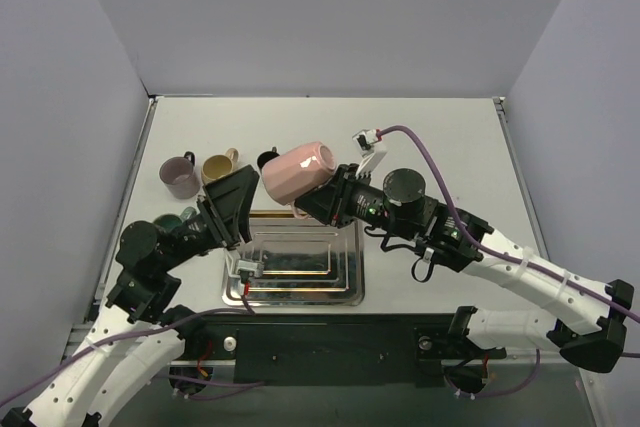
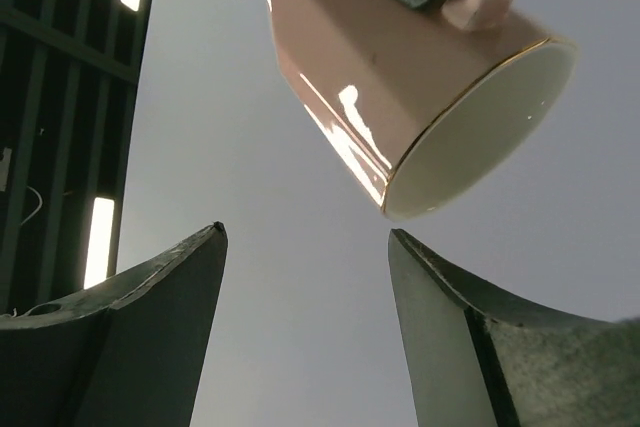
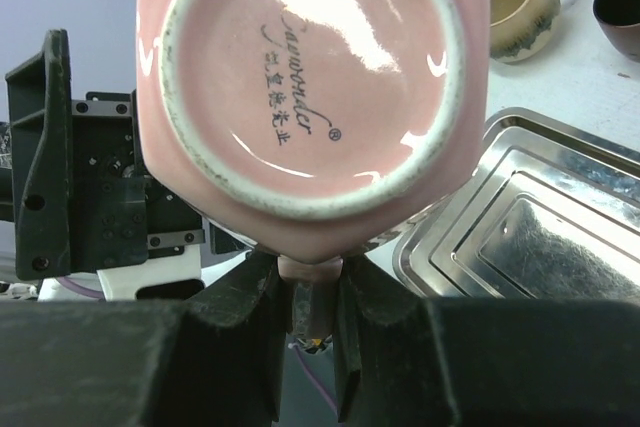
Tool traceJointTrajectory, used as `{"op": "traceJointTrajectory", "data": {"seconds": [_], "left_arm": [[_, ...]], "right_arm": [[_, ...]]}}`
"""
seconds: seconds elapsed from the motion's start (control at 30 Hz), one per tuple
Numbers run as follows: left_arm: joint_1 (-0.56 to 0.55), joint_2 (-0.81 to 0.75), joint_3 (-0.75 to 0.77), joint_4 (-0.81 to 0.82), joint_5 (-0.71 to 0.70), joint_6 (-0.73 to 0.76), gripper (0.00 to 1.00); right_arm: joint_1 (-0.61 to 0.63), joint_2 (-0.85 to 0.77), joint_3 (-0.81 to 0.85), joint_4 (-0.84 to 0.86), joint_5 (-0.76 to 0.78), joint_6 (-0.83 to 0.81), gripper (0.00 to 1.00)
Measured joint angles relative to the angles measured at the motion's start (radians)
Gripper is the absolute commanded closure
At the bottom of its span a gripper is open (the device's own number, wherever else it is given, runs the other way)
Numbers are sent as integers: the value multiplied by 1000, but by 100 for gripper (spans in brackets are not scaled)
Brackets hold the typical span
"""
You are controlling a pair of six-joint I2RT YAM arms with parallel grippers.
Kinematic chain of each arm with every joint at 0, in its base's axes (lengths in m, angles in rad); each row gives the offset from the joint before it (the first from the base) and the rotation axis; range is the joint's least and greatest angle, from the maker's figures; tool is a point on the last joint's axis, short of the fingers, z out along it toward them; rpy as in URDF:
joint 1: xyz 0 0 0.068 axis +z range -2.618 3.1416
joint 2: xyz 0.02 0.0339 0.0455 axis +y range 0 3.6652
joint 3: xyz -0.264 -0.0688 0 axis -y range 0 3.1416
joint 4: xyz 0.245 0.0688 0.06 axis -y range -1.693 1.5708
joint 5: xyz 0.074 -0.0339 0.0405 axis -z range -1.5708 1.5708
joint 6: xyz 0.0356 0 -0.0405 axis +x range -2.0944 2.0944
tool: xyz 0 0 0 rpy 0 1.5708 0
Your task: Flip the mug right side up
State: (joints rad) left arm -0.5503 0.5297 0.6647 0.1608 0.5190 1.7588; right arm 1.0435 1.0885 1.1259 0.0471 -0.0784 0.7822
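The left gripper (image 1: 234, 205) is pointing up with its fingers (image 2: 150, 297) spread wide, gripping nothing, and sitting just below and left of the pink mug (image 1: 298, 172). The mug is hanging in the air over the far edge of the metal tray (image 1: 355, 269), its long axis lying nearly level, mouth facing down toward the left arm and base toward the right. The right gripper (image 3: 312, 292) is pinching the mug's handle, its jaws narrowed to a slim gap
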Motion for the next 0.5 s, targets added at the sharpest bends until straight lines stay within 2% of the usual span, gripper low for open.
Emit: {"op": "traceJointTrajectory", "data": {"seconds": [0.37, 0.5], "left_arm": [[-1, 27, -7, -66, 16, 62, 25], [-1, 60, -11, -42, 34, 77, 33]], "right_arm": [[6, 33, 30, 1, 11, -21, 100], [12, 64, 45, 12, 8, -17, 100]]}}
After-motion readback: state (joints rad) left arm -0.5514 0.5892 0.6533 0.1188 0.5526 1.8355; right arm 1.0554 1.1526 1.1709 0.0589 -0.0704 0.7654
